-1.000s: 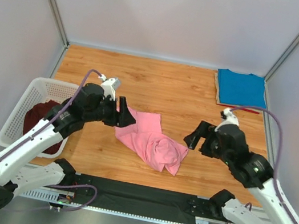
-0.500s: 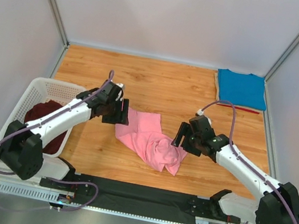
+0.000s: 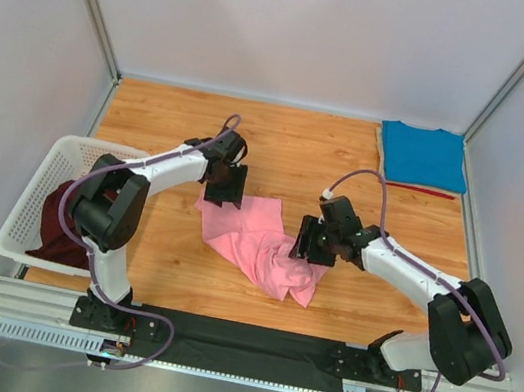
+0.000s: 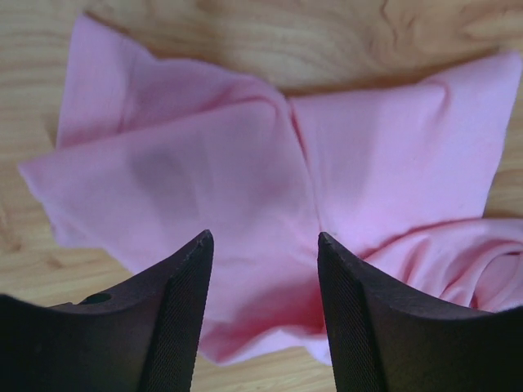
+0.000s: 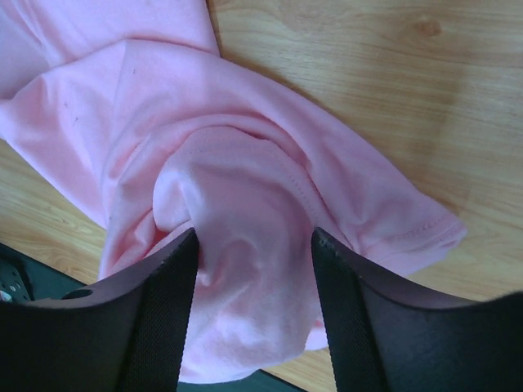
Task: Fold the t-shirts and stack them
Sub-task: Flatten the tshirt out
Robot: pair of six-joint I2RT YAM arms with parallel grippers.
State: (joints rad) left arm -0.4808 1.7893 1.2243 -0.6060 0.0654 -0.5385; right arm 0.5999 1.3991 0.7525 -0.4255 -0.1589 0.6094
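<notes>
A crumpled bright pink t-shirt [image 3: 259,241] lies mid-table. My left gripper [image 3: 223,189] is down at its upper left edge, open; in the left wrist view its fingers [image 4: 184,310] straddle the pink cloth [image 4: 245,163] near a hem. My right gripper [image 3: 306,245] sits at the shirt's right side, open, and a raised hump of pink fabric [image 5: 245,269] fills the gap at the right gripper [image 5: 255,237], brushing the left finger. A folded blue t-shirt [image 3: 421,155] lies at the far right corner. The dark maroon t-shirt [image 3: 59,221] rests in the basket.
A white lattice basket [image 3: 55,160] stands at the left edge. A thin red strip [image 3: 425,190] lies just in front of the blue shirt. A black mat [image 3: 237,339] runs along the near edge between the arm bases. Grey walls enclose the table.
Both arms have stretched forward and down onto the pink t-shirt, the left to its upper left edge, the right to its right side. The right jaws have narrowed around a fabric hump.
</notes>
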